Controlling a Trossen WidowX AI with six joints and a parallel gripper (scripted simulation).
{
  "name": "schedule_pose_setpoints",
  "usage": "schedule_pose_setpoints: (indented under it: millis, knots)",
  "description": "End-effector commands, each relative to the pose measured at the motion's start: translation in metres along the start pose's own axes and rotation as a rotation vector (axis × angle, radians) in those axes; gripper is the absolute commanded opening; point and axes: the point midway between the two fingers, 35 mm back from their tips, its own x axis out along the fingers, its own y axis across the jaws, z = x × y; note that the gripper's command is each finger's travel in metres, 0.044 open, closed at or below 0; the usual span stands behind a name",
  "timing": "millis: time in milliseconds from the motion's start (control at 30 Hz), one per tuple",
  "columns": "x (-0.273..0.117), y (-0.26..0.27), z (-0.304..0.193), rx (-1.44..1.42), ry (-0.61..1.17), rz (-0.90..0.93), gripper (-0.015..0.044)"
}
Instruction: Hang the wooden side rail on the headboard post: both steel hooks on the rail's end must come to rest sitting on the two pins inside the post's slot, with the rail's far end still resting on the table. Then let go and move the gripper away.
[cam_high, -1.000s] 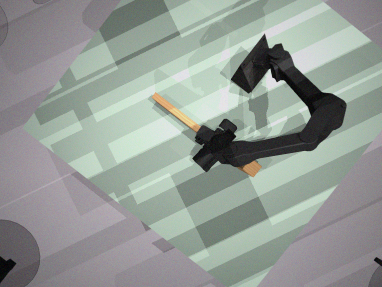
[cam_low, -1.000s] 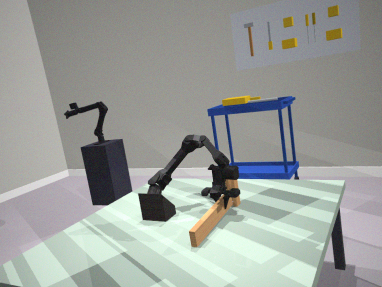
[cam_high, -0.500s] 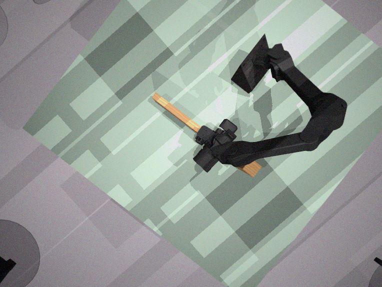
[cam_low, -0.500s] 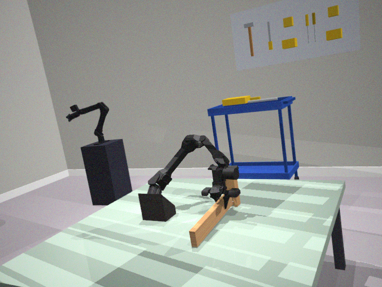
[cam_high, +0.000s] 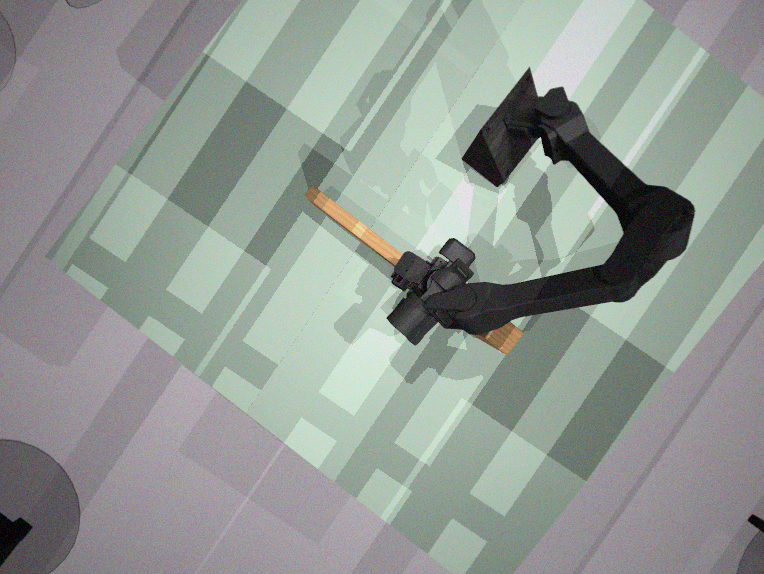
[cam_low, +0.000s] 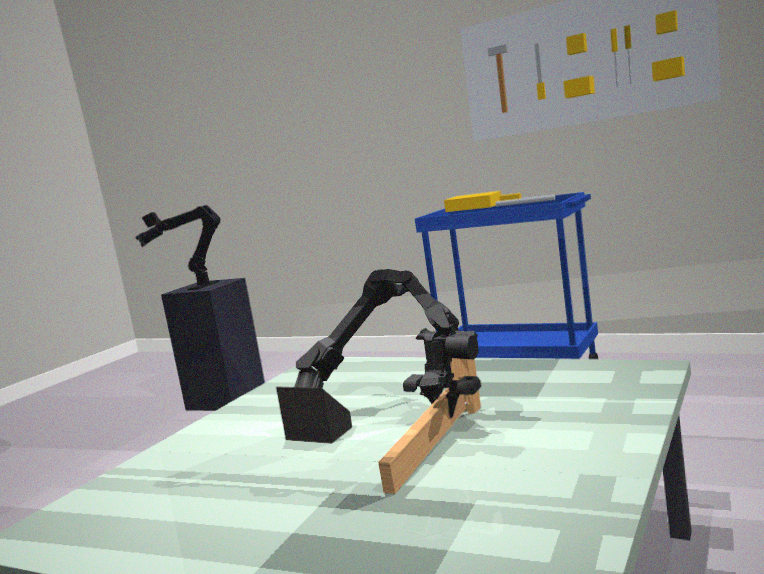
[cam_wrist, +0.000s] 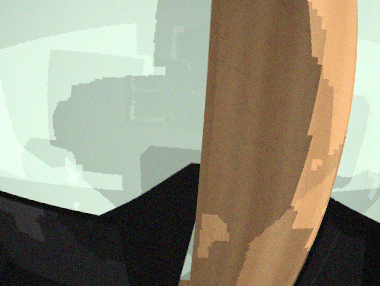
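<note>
Your gripper (cam_high: 426, 277) (cam_low: 445, 404) (cam_wrist: 234, 176)'s clamped on wooden rail (cam_high: 358, 228) (cam_low: 419, 441) (cam_wrist: 260, 125), far end down on table (cam_high: 277, 320) (cam_low: 247, 493) (cam_wrist: 100, 30). Headboard post (cam_high: 505, 337) (cam_low: 473, 395) upright by other end; can't see hooks, sorry.

long straight light-brown wooden side rail (cam_high: 355, 225) (cam_low: 419, 441) (cam_wrist: 260, 125), far end low at the pale green table, upright brown wooden headboard post (cam_high: 506, 337) (cam_low: 473, 395), hooks and pins hidden

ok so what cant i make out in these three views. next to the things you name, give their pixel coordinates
- Steel hooks on the rail (cam_high: 358, 228) (cam_low: 419, 435) (cam_wrist: 260, 125): hidden in the top and exterior views behind the arm and claw (cam_low: 449, 404); outside the wrist view.
- Pins and slot of the post (cam_high: 507, 338) (cam_low: 474, 395): arm covers them from the top; claw and rail block the exterior view.
- Post's foot: partly behind the rail, exterior view.
</note>
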Motion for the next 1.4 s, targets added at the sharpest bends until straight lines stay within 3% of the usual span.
schedule_pose_setpoints:
  millis: [0, 1367]
  knots:
    - [-0.0049, 0.0029, -0.0027, -0.003, 0.0, 0.013, 0.0]
    - [-0.0047, 0.0027, -0.0072, -0.003, 0.0, 0.013, 0.0]
